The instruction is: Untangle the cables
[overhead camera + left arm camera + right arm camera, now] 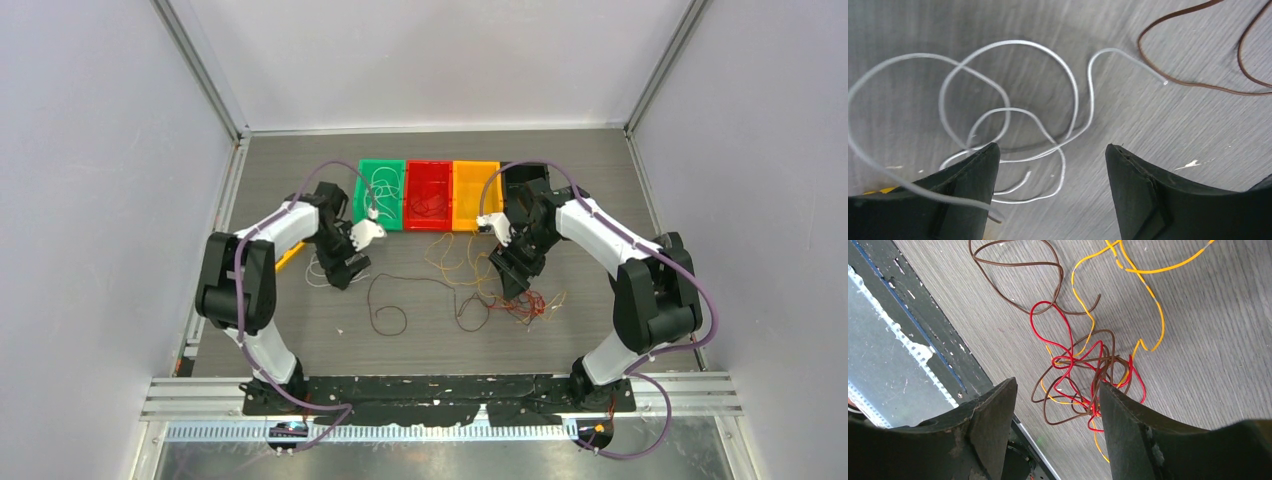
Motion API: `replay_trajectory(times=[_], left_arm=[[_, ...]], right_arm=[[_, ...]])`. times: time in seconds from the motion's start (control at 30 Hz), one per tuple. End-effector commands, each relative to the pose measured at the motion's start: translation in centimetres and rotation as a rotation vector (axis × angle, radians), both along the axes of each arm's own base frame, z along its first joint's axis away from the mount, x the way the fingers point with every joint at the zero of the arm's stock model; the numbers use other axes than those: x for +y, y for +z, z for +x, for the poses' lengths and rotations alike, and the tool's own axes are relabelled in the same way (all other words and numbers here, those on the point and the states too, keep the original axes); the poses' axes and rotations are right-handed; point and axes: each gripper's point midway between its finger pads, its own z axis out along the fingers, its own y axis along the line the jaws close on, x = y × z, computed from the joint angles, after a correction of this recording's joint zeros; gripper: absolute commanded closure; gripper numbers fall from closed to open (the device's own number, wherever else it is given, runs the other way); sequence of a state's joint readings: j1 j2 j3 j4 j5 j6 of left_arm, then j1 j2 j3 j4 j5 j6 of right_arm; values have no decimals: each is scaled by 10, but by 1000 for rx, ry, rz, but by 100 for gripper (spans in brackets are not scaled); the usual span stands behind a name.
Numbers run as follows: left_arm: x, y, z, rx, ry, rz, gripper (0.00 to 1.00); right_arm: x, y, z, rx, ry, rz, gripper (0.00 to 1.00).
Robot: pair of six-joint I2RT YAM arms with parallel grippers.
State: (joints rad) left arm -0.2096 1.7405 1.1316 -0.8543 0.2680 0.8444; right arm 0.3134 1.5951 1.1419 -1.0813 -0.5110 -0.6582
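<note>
Left gripper [1050, 152], spread, hovers over a white cable [1013, 42] near the desk's left edge; right gripper [1058, 387] (also spread) should pinch one red cable [1050, 303], lifting slowly.

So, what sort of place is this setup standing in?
Probably a laboratory robot test cell: plain white panels on aluminium framing enclose a grey table with a row of coloured bins.
</note>
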Motion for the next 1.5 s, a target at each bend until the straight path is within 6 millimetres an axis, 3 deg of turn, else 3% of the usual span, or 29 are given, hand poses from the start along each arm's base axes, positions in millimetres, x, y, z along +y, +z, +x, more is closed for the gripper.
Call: replay_trajectory(times=[0.0, 0.13, 0.23, 0.4, 0.6, 0.73, 0.9, 0.97, 1.03, 1.13, 1.27, 1.43, 1.47], left_arm=[[-5, 4, -7, -27, 13, 65, 21], [-13, 3, -13, -19, 55, 80, 20], [-26, 2, -22, -13, 36, 83, 29], [-33, 1, -24, -38, 23, 100, 73], [-34, 0, -28, -44, 44, 90, 100], [-35, 13, -40, -32, 36, 61, 100], [-40, 74, -36, -128, 27, -2, 100], [-40, 84, -35, -151, 27, -7, 100], [-36, 78, -33, -148, 21, 20, 100], [-30, 59, -35, -120, -8, 60, 87], [-46, 45, -38, -83, 63, -2, 74], [-50, 24, -30, -62, 185, 3, 42], [-53, 23, -29, -61, 198, -8, 31]], right_arm=[[3, 3, 0, -4, 20, 14, 33], [3, 2, 0, -5, 23, 12, 33], [3, 2, 0, -1, 23, 12, 34], [2, 3, 1, -8, 23, 9, 34], [2, 3, 1, -11, 24, 6, 35], [2, 4, 0, -11, 24, 5, 34], [3, 7, 0, -9, 19, 15, 35], [5, 8, 1, -6, 14, 22, 35], [6, 10, 3, -6, 10, 27, 35], [7, 12, 4, -14, 8, 29, 35], [6, 11, 1, -10, 11, 25, 35], [4, 8, -2, -1, 16, 23, 35], [4, 8, -3, 2, 17, 22, 35]])
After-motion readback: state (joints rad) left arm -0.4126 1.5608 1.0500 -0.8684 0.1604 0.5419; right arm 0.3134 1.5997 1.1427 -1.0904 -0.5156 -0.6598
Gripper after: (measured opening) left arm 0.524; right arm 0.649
